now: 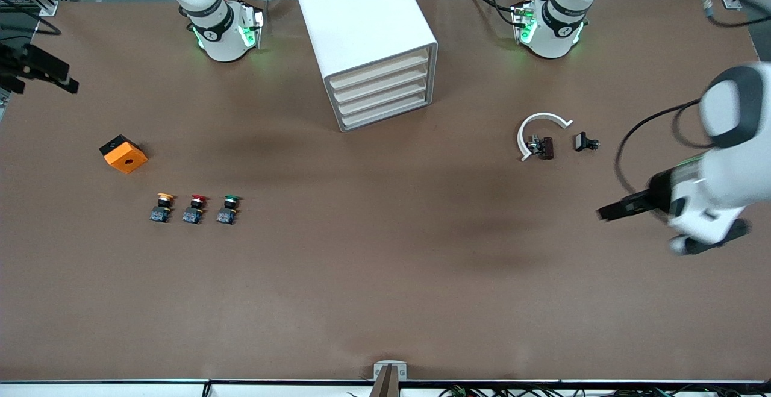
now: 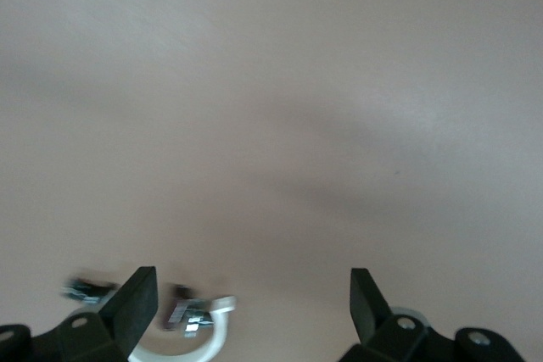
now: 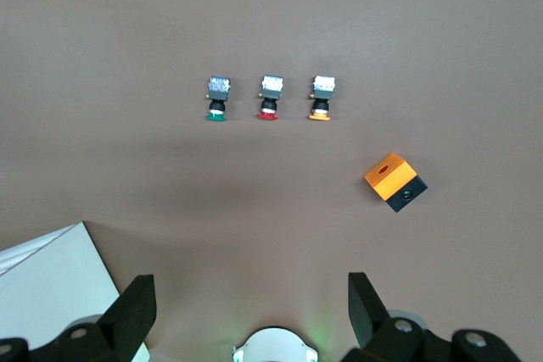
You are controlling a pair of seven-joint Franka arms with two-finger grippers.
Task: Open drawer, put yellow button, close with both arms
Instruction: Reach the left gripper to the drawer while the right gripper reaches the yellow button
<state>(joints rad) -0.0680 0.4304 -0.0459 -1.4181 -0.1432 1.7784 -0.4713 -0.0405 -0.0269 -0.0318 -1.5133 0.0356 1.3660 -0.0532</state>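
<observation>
The white cabinet (image 1: 367, 35) stands between the arms' bases, its four cream drawers shut; the top drawer (image 1: 379, 70) is shut. The yellow button (image 1: 163, 206) stands on the table toward the right arm's end, beside the red button (image 1: 196, 208) and the green button (image 1: 228, 208). It also shows in the right wrist view (image 3: 321, 97). My left gripper (image 1: 607, 212) is open and empty over bare table at the left arm's end (image 2: 254, 290). My right gripper (image 3: 252, 294) is open and empty, high above its own base, at the left edge of the front view.
An orange and black block (image 1: 123, 153) lies near the buttons, farther from the front camera. A white ring piece (image 1: 538, 129) with a dark metal part (image 1: 542, 147) and a small black part (image 1: 584, 142) lie near the left gripper.
</observation>
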